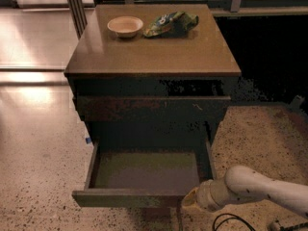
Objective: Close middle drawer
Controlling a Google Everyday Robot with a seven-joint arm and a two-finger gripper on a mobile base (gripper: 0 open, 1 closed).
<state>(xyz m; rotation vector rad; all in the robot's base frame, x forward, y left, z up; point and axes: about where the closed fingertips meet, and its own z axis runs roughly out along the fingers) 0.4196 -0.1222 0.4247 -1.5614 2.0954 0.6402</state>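
surface [154, 57]: bowl [125, 26] near rear edge, left of centre | bag [171, 24] just right of bowl, also near rear edge | middle drawer [144, 171]: below surface, standing out toward the front beneath upper drawer front [149, 107] | gripper [191, 201]: at middle drawer's front right corner, arm [262, 189] behind it, entering from the right
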